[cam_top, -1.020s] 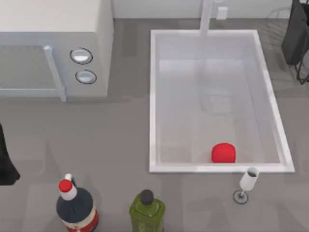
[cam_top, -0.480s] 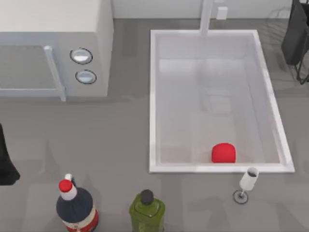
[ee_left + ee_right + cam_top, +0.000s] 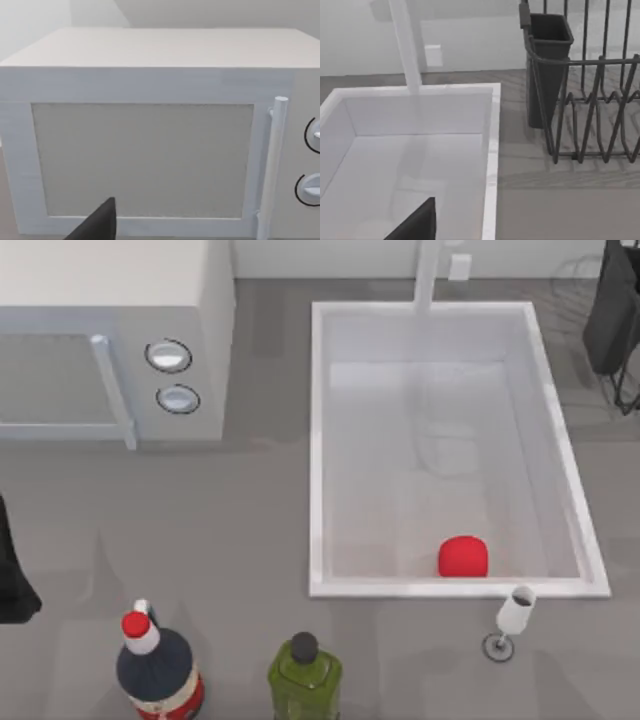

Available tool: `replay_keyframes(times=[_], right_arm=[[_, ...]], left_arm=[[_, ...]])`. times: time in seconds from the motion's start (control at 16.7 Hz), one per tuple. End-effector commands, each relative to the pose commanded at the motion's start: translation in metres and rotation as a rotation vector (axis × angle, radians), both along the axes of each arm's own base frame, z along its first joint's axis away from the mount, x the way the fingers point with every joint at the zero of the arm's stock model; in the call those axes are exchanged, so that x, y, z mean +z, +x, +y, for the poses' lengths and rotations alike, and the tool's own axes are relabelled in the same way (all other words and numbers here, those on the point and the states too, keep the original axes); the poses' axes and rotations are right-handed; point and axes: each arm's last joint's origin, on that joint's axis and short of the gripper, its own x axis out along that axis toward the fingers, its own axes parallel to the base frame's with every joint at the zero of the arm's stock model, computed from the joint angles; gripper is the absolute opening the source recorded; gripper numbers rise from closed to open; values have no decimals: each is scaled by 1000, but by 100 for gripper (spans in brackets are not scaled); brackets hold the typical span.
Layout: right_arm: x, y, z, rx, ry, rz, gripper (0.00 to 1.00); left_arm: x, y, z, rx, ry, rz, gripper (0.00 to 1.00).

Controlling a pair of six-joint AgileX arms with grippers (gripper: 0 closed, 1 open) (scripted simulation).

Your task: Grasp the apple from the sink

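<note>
The apple (image 3: 463, 557) is a small bright-red blob on the pale floor of the white sink (image 3: 316, 440), close to the sink's near wall and a little right of its middle. The white faucet (image 3: 428, 275) stands at the sink's far rim. My left arm (image 3: 12, 575) is a dark shape at the table's left edge, far from the sink. A dark part of my left gripper (image 3: 97, 227) faces the microwave's door. A dark part of my right gripper (image 3: 420, 222) hangs over the sink's (image 3: 492, 150) floor, facing the faucet (image 3: 407, 47). The apple lies free, with nothing touching it.
A white microwave (image 3: 110, 340) with two round knobs stands at the back left. A red-capped dark blue bottle (image 3: 155, 670) and a green bottle (image 3: 304, 677) stand at the front. A wine glass (image 3: 512, 620) stands just before the sink's near rim. A dark wire rack (image 3: 590, 100) is right of the sink.
</note>
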Motion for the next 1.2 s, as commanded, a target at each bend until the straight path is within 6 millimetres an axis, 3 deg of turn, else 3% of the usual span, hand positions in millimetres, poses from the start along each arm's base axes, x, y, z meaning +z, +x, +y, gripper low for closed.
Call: replay_keyframes(times=[0.24,0.42,0.54,0.72,0.9,1.2], right_arm=[[36,36,17,55,49,283,100],[52,80,39,80,63,533,100],[52,113,60,84,57,702,100],[35,161,96,72,27,941,100],[5,198,131,45,-21,1140,100],[-38,225,169,0,-89,1331,100]], left_arm=[[0,0,0,0,0,0,100],[0,0,0,0,0,0,100],[0,0,0,0,0,0,100],[0,0,0,0,0,0,100],[0,0,0,0,0,0,100],[0,0,0,0,0,0,100]])
